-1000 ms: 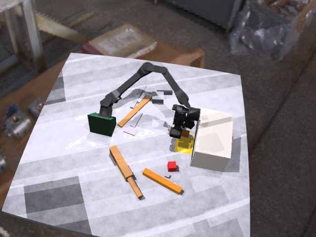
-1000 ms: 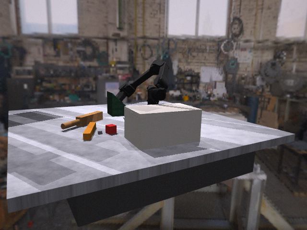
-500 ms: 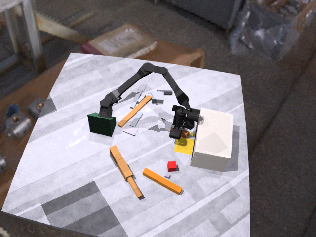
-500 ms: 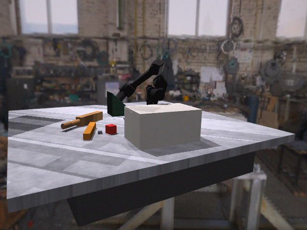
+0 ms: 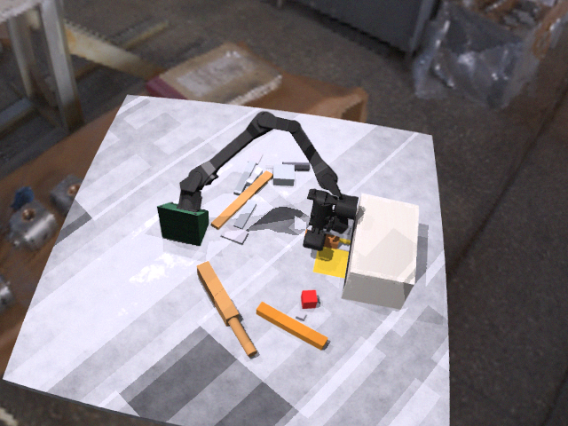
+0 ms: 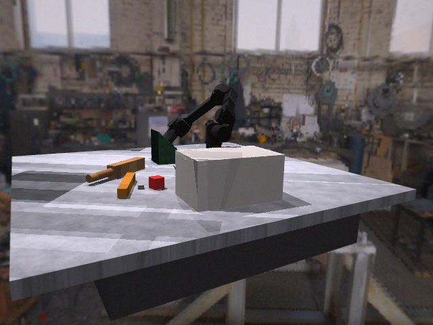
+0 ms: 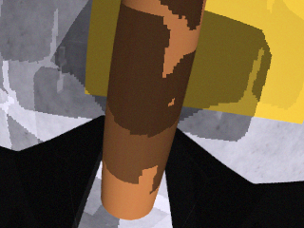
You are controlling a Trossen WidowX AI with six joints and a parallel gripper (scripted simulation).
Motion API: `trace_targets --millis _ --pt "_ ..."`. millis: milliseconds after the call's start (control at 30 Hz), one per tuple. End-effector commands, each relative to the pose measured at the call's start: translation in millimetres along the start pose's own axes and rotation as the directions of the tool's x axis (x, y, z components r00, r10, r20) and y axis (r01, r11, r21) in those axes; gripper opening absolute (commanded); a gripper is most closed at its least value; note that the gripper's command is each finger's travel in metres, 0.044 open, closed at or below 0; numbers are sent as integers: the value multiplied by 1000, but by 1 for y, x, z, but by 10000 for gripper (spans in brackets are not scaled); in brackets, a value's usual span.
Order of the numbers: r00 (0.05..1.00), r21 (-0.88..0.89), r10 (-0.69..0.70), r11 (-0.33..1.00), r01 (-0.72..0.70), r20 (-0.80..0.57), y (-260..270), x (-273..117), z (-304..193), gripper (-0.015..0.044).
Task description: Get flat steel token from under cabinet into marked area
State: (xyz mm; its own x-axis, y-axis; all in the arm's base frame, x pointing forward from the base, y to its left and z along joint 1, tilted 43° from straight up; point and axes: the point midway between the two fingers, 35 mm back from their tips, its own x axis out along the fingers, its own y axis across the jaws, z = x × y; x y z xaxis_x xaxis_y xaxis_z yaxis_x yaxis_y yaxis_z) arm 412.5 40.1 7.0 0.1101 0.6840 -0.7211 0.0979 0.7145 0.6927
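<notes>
The pincer (image 5: 316, 242) (image 7: 137, 128) is clamped on a round orange-brown rod (image 7: 142, 104), held above the table (image 5: 151, 293) (image 6: 115, 217) by the yellow marked area (image 5: 330, 264) (image 7: 285, 62), just beside the pale cabinet (image 5: 385, 238) (image 6: 237, 181). The steel token's place I cannot tell; a red cube (image 5: 309, 298) (image 6: 156, 182) sits near an orange bar (image 5: 292, 325) (image 6: 126, 185)

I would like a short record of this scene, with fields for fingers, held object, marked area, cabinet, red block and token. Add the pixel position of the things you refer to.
fingers: closed on a round brown rod
held object: brown rod (image 7: 138, 114), seen above part of the yellow area in the wrist view
marked area: yellow (image 5: 331, 265) (image 7: 285, 62), beside the cabinet
cabinet: pale box (image 5: 385, 238) (image 6: 241, 181)
red block: on the table (image 5: 309, 298) (image 6: 156, 182)
token: cannot be made out
</notes>
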Motion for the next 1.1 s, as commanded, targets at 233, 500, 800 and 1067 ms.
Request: trace_targets --millis 233,500,800,1067 --pt "1000 4 -8 1000 8 -8 -1 1 -13 0" --pt "1000 4 -8 1000 8 -8 -1 1 -21 0" --pt "1000 4 -8 1000 8 -9 -1 1 -29 0" --pt "1000 5 -8 1000 8 -9 0 1 -36 0"
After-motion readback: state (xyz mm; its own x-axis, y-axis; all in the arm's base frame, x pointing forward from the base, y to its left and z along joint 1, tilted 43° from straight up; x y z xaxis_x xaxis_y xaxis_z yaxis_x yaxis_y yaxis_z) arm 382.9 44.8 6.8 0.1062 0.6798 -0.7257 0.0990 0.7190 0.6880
